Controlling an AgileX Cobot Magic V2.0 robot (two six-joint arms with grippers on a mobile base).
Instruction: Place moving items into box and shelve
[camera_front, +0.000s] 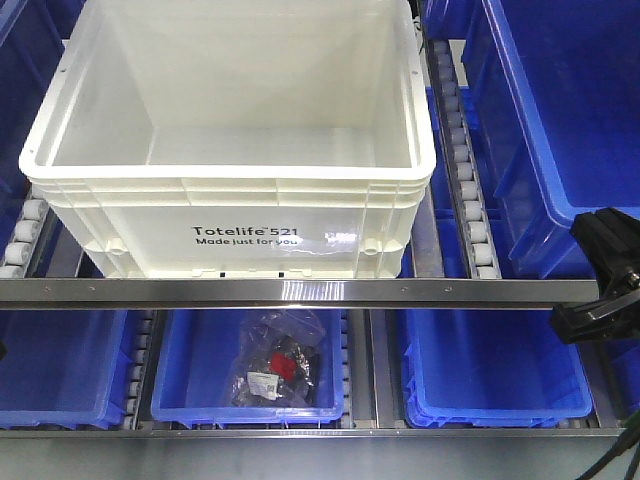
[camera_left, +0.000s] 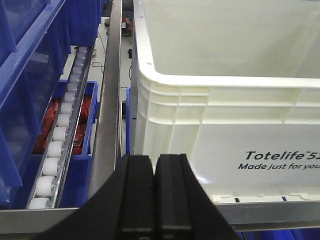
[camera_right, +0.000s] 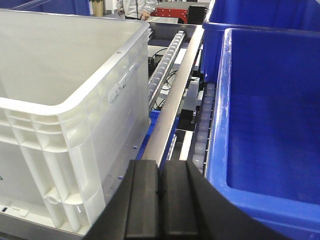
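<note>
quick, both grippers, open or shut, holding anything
left gripper: shut, fingers together, holding nothing
right gripper: shut, fingers together, holding nothing

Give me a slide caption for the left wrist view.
Shut left gripper faces the white Totelife box on the roller shelf.

the left claw (camera_left: 154, 195) is matte black plastic: two flat, ribbed fingers pressed side by side with only a thin seam between them, widening below into a sloped black housing. the right claw (camera_right: 159, 202) looks the same. from the front, the right claw (camera_front: 608, 275) is a glossy black angular block.
</note>
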